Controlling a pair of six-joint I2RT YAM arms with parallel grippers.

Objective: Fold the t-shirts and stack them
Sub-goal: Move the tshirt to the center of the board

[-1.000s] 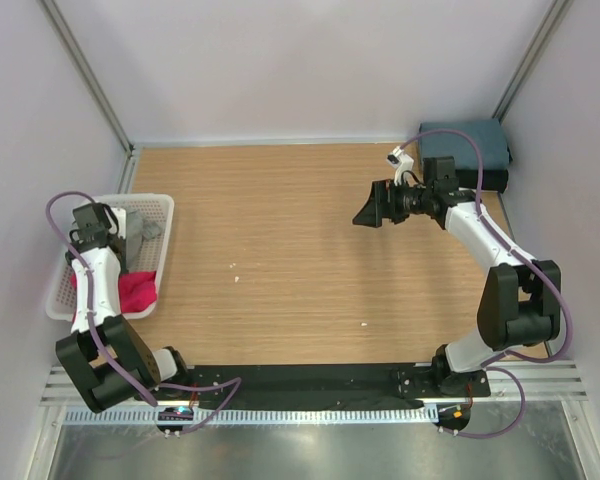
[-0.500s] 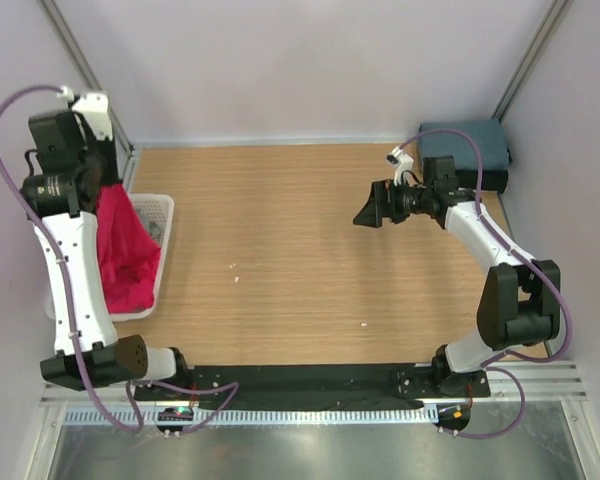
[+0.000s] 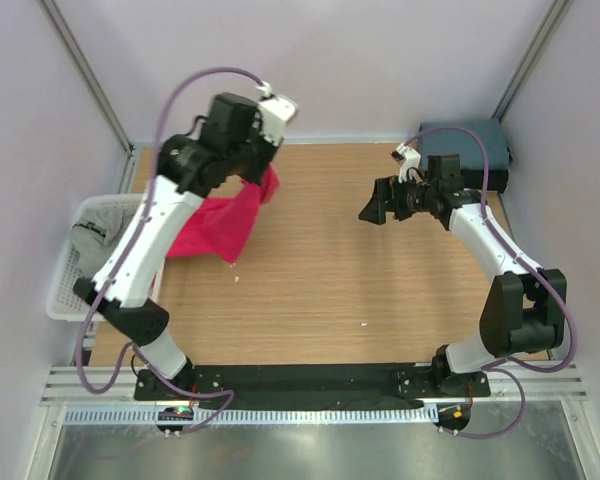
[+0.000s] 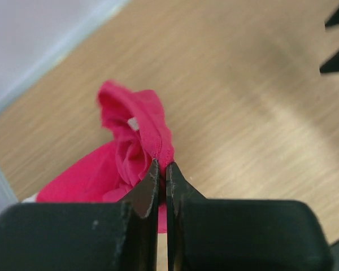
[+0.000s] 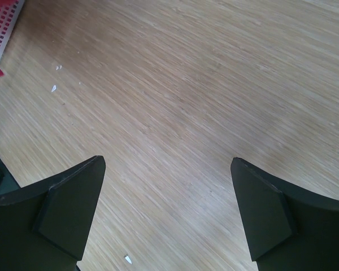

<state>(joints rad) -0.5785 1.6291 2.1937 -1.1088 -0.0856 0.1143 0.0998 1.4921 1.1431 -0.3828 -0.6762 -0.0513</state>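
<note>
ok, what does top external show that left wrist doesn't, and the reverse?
Only top external: the white plastic mesh basket at the left edge of the light wooden table, a light grey t-shirt lying in it, and the slate-blue folded cloth in the far right corner.
Only left wrist: the left gripper shut on a bunched fold of the crimson-red t-shirt, with a small white label showing in the cloth.
Both: that red shirt dangling over the wood.

The left end effector [image 3: 268,182] has carried the red t-shirt [image 3: 220,225] from basket [image 3: 62,290] to table [image 3: 320,270].
</note>
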